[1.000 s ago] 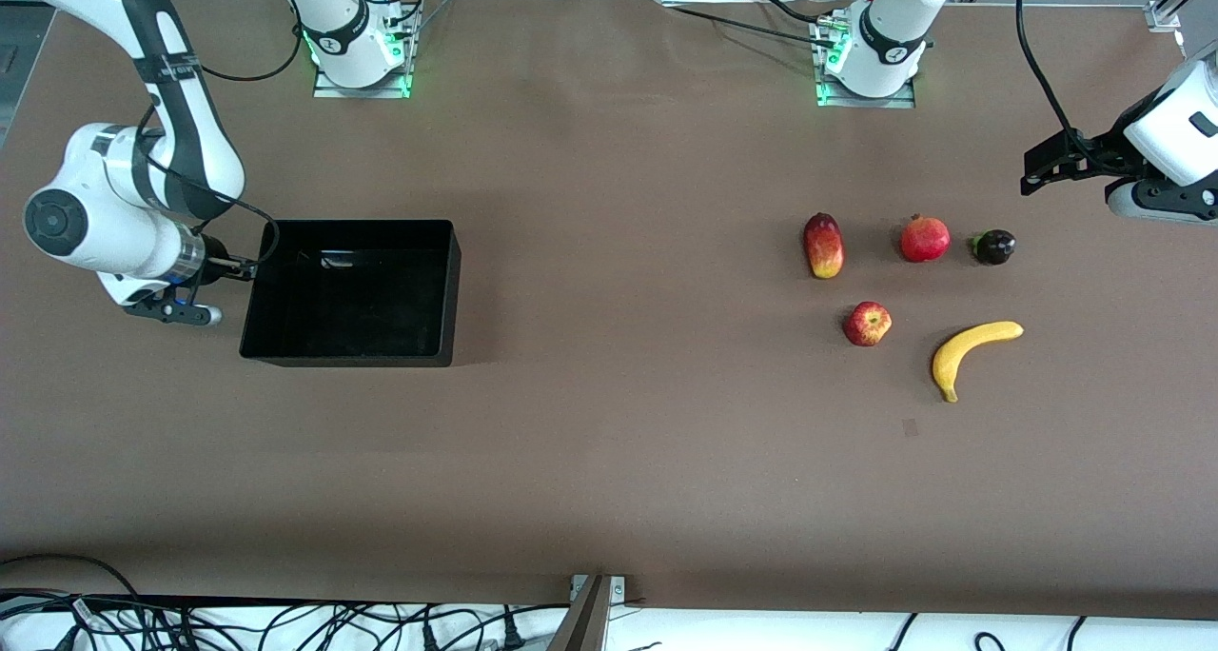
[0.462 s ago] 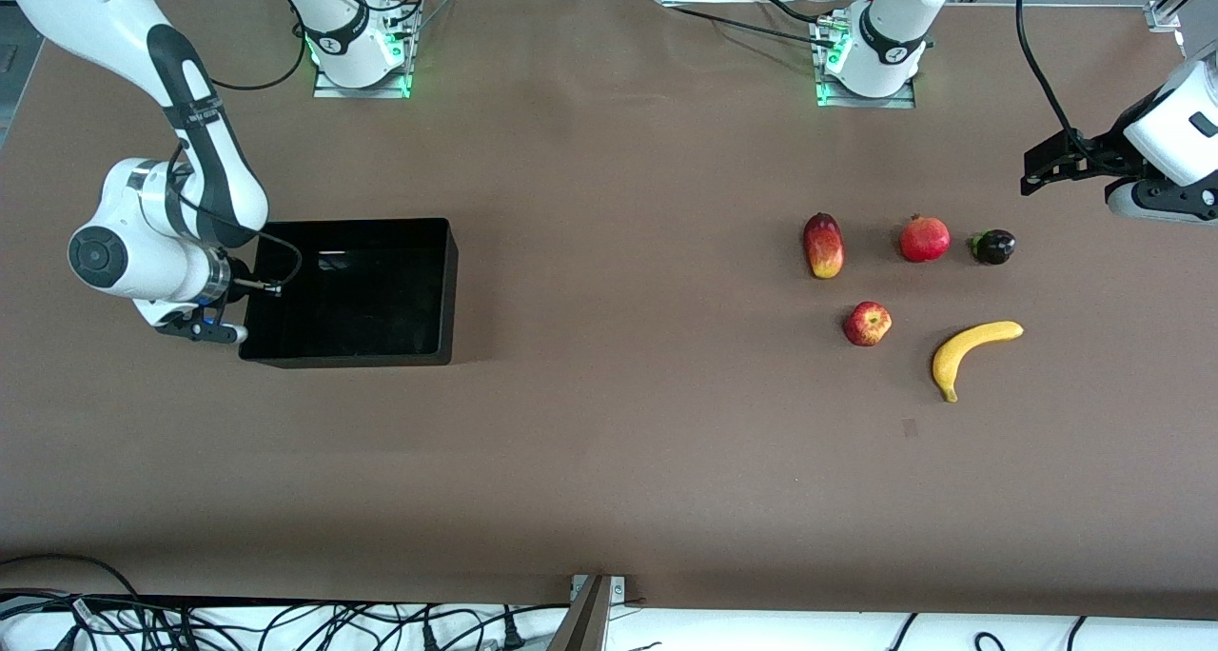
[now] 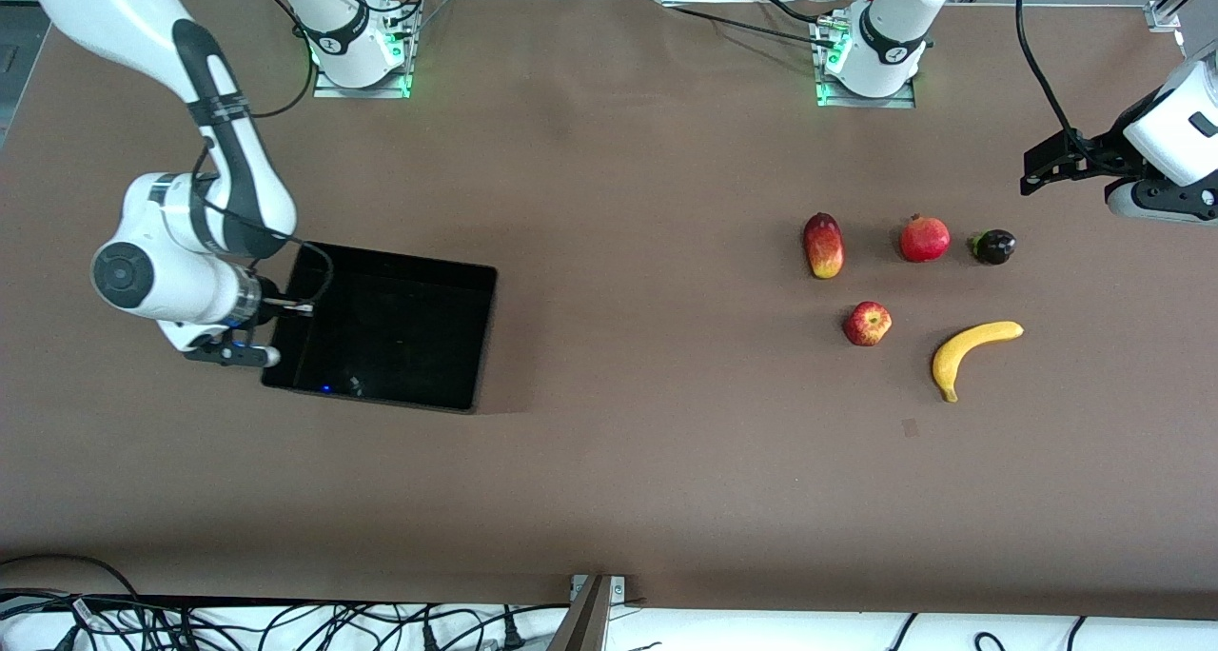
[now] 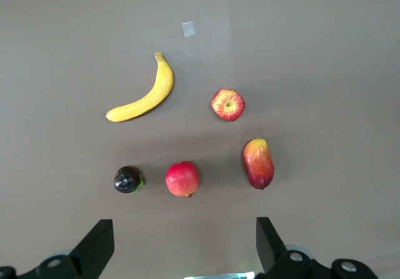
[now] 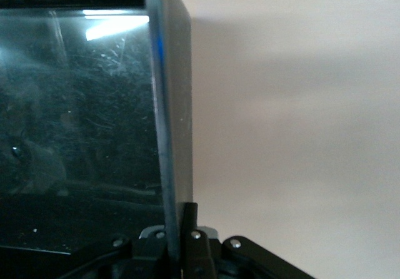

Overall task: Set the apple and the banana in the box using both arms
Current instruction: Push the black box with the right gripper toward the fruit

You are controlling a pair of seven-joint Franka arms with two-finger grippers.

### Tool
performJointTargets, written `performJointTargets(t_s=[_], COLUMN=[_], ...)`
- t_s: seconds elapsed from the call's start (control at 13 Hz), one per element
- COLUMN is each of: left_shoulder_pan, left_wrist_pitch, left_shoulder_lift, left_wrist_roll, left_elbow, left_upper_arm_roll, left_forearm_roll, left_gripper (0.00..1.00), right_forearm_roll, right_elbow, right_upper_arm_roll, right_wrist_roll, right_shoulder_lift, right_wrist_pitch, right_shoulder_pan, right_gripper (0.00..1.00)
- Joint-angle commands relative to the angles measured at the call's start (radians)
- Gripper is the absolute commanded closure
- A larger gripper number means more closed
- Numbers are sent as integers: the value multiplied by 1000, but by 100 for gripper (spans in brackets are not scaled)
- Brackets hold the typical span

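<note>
The black box (image 3: 483,339) sits toward the right arm's end of the table, slightly turned. My right gripper (image 3: 278,316) is shut on the box's end wall; the right wrist view shows the wall (image 5: 171,104) pinched between the fingers of the gripper (image 5: 179,226). The apple (image 3: 867,324) and the banana (image 3: 961,342) lie toward the left arm's end, the banana beside the apple. My left gripper (image 3: 1037,170) hangs open and empty over the table by the fruit. The left wrist view shows the gripper (image 4: 183,232), the apple (image 4: 227,104) and the banana (image 4: 161,91).
A mango (image 3: 823,245), a pomegranate (image 3: 925,239) and a dark purple fruit (image 3: 993,246) lie in a row, farther from the front camera than the apple and banana. A wide stretch of bare table separates the box from the fruit.
My right gripper has dragged the box nearer to the front camera and a little toward the left arm's end, turning it slightly. The left arm and the fruit have not moved.
</note>
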Motion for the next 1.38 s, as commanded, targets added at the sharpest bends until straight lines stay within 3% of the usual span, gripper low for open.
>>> performJointTargets(t_s=[0.0, 0.15, 0.38, 0.69, 1.15, 1.23, 1.31], left_shoulder_pan=[0, 0, 0, 0, 3, 6, 6], left_wrist_pitch=[-22, -22, -22, -21, -18, -15, -13], left_shoulder_lift=[9, 7, 9, 9, 26, 27, 35], left_wrist_roll=[7, 7, 7, 8, 8, 8, 8], left_elbow=[26, 28, 28, 25, 28, 28, 28], left_upper_arm_roll=[1, 1, 1, 1, 3, 1, 3], left_forearm_roll=[-15, -15, -15, -15, -6, -6, -4], left_gripper=[0, 0, 0, 0, 0, 0, 0], right_forearm_roll=[36, 90, 176, 208, 210, 211, 211], right_elbow=[154, 200, 272, 308, 308, 308, 308], right_upper_arm_roll=[42, 44, 43, 44, 44, 44, 44], right_wrist_roll=[190, 360, 430, 428, 428, 427, 422], right_shoulder_lift=[-1, 37, 129, 240, 277, 271, 259], right_wrist_pitch=[-133, -101, -42, 70, 108, 101, 97], right_shoulder_pan=[137, 270, 419, 533, 631, 633, 636], right_gripper=[100, 100, 100, 100, 100, 56, 1])
